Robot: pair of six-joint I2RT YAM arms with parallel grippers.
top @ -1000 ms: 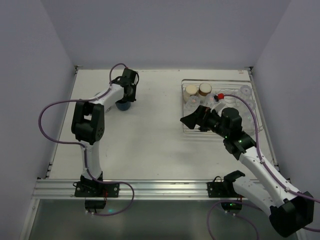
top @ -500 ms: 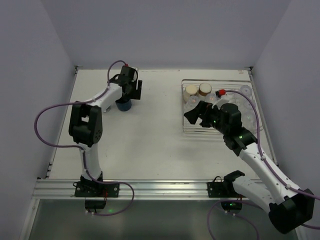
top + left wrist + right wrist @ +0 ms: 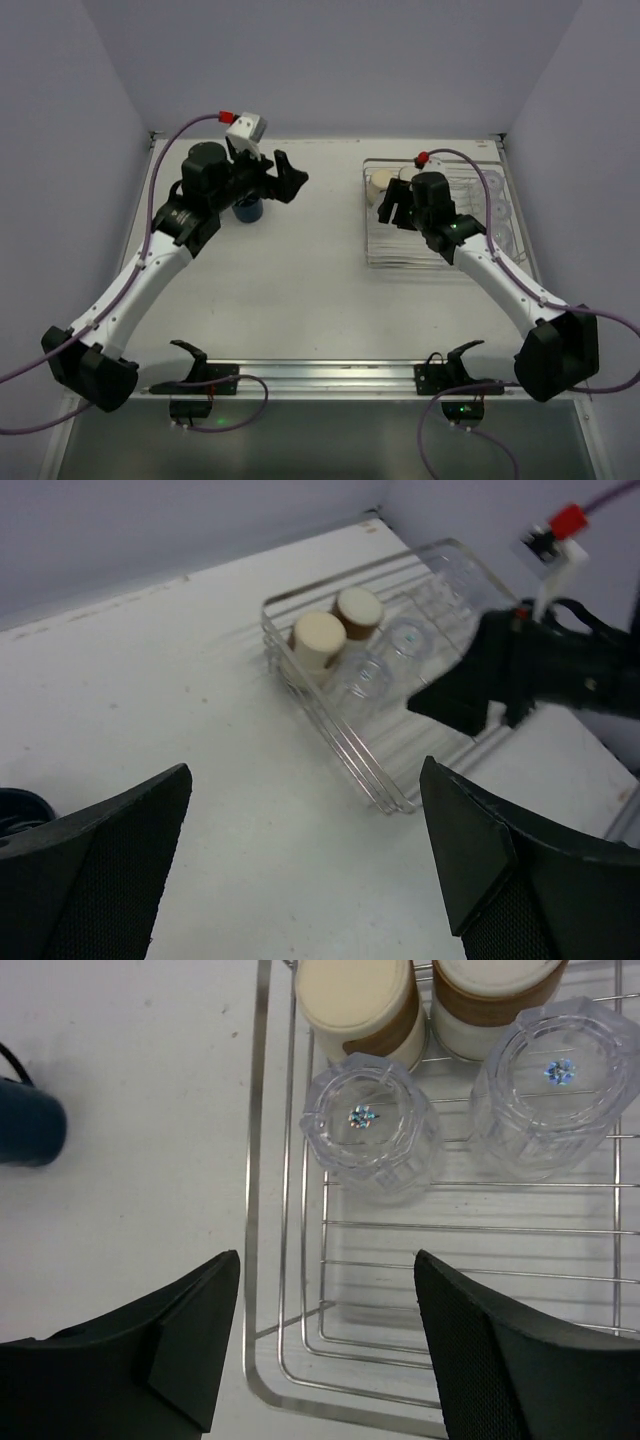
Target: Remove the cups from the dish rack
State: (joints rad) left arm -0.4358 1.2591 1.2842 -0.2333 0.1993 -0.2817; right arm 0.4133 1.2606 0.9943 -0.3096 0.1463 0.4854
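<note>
even, soft overhead light with faint shadows; the left wrist view is slightly blurred, others sharp.

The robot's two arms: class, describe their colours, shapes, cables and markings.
The left arm and right arm have white links and bulky black joints. The left pincer and right pincer each carry two matt black, wedge-shaped fingers. A purple cable with a red plug loops to each wrist. Green lights glow near the bases.

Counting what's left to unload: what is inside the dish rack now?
Two brown cups with cream tops and two clear glass tumblers stand in the dish rack's far left corner. From above, the right arm covers part of the rest, so more may be hidden.
</note>
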